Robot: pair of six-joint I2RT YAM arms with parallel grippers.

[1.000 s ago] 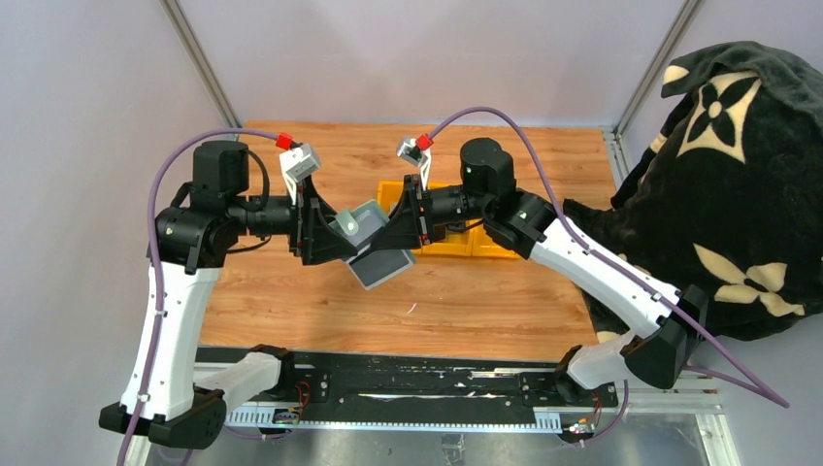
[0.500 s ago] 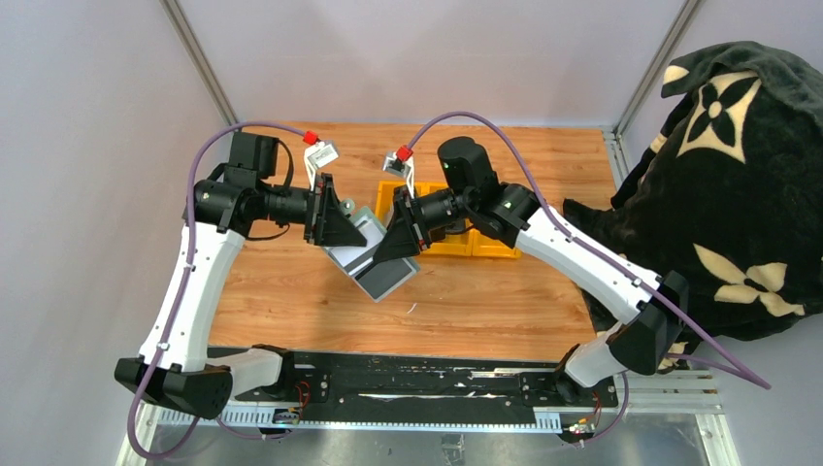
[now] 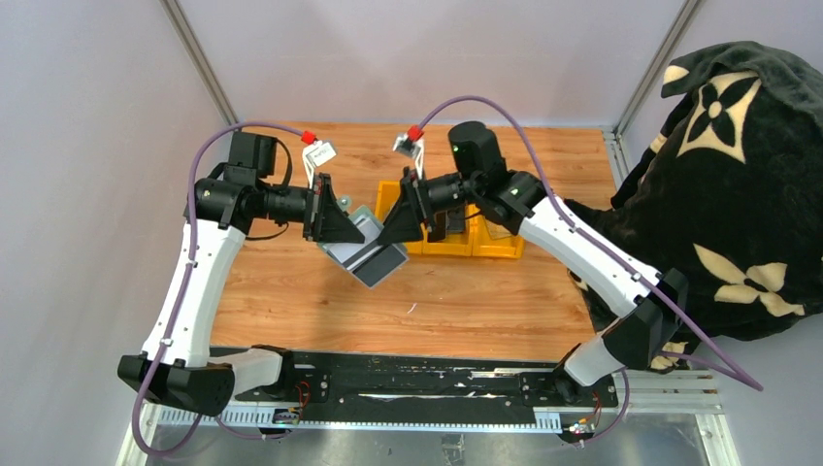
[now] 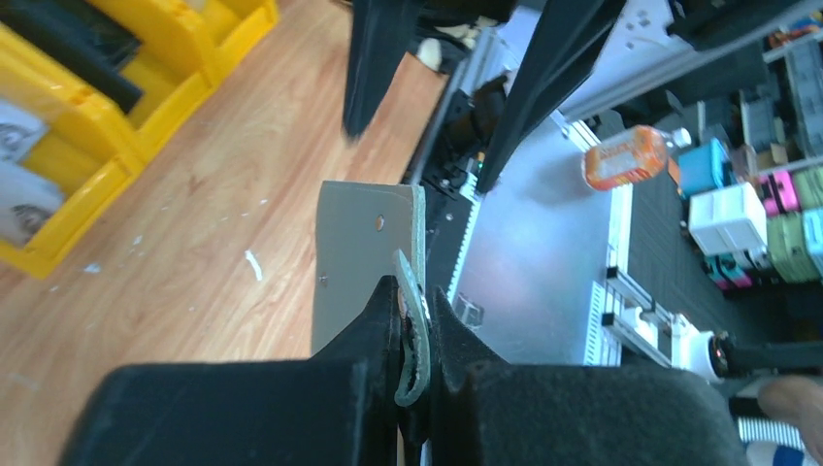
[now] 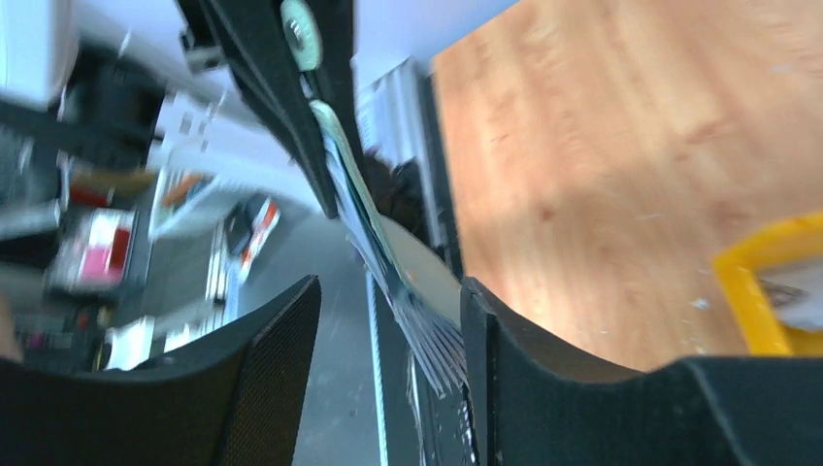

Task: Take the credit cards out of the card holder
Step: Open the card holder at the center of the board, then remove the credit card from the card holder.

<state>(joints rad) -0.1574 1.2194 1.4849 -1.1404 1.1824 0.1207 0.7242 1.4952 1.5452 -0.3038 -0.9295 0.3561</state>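
Note:
The card holder [image 3: 365,256], pale sage-green and flat, hangs tilted above the wooden table between my two grippers. My left gripper [image 3: 359,235] is shut on its curled green edge [image 4: 414,325], and its flat grey face [image 4: 361,254] points toward the left wrist camera. My right gripper [image 5: 388,320] is open around the holder's other end. A fan of thin layered edges [image 5: 432,348] sits between its fingers [image 5: 495,379], close to the right one. I cannot tell credit cards from pockets in that fan.
A yellow three-compartment bin [image 3: 482,248] stands just behind the right gripper, with a black card [image 4: 68,53] and pale items in it. A black patterned blanket [image 3: 738,175] is piled at the table's right edge. Metal frame posts rise at the back corners.
The left gripper has closed on the holder's edge after shifting toward the back. The right gripper has opened and drawn back a little toward the bin. The holder sits slightly lower.

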